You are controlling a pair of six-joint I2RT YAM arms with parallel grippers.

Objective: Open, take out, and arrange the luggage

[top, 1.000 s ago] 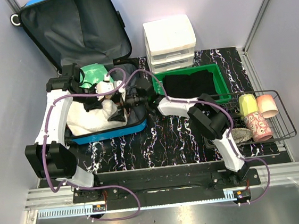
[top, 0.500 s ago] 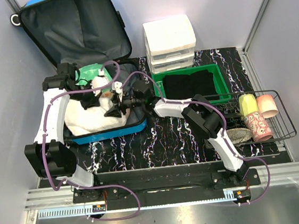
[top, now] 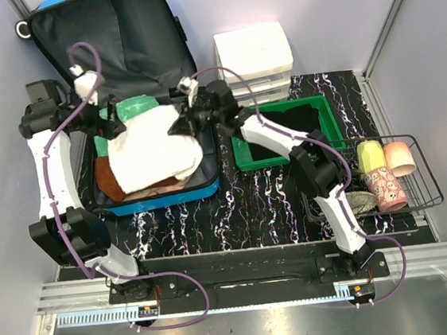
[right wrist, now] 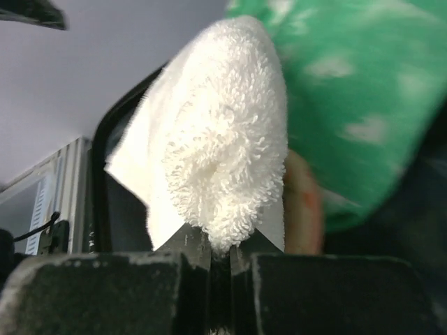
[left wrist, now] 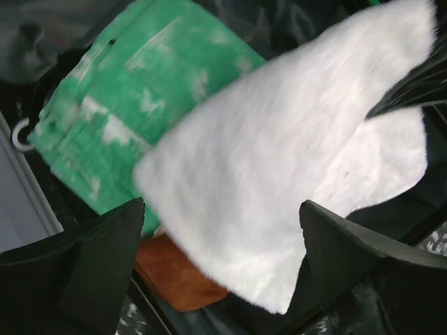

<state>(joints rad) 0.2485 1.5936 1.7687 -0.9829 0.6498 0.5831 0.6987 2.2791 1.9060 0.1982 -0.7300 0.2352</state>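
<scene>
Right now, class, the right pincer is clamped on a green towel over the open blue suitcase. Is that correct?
Not quite. The right pincer is clamped on a white towel, not a green one; a green cloth sits behind it. The right wrist view shows this. The blue suitcase is open, as stated.

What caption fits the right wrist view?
Right end effector pinching a fluffy white towel, green cloth behind.

3-drawer organiser point(top: 254, 60), green tray point(top: 333, 121), basket point(top: 420, 195) w/ cups point(top: 383, 168).
</scene>
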